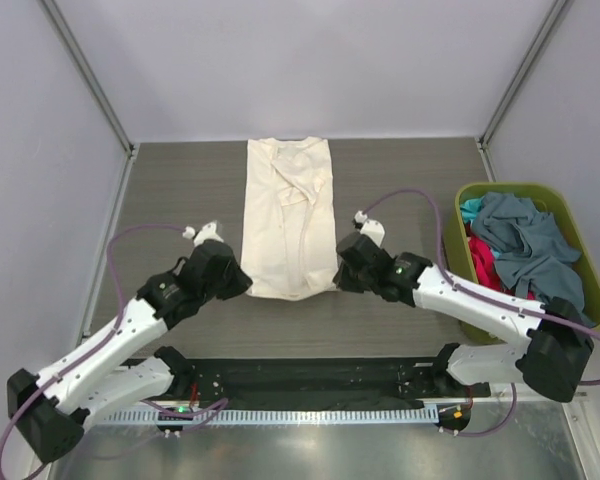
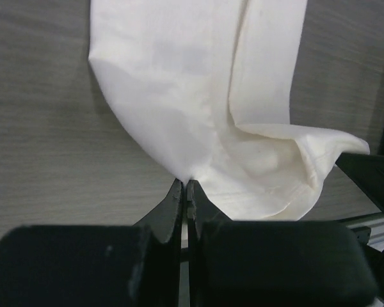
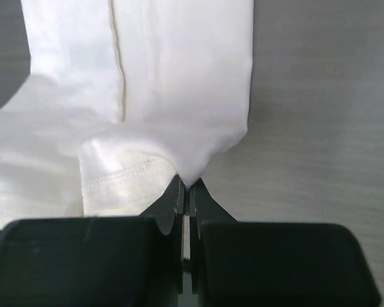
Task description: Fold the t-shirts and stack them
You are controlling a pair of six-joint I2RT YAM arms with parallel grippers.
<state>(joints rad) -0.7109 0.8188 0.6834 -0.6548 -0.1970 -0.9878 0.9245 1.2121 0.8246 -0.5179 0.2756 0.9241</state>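
Note:
The cream t-shirt [image 1: 289, 215] lies on the table as a long narrow strip, sleeves folded in, collar at the far end. My left gripper [image 1: 242, 283] is shut on its near left hem corner, and my right gripper [image 1: 337, 278] is shut on its near right hem corner. In the left wrist view the cloth [image 2: 205, 96] rises from the closed gripper [image 2: 186, 184]. In the right wrist view the hem [image 3: 141, 115] is pinched in the closed gripper [image 3: 187, 184]. A slate grey-blue tee [image 1: 528, 245], a teal tee [image 1: 470, 208] and a red-pink tee [image 1: 485, 262] are piled in the basket.
The olive-green plastic basket [image 1: 592, 268] stands at the right edge of the table. The wood-grain tabletop [image 1: 170, 190] is bounded by pale walls with metal posts at the back corners. A black base rail [image 1: 300, 380] runs along the near edge.

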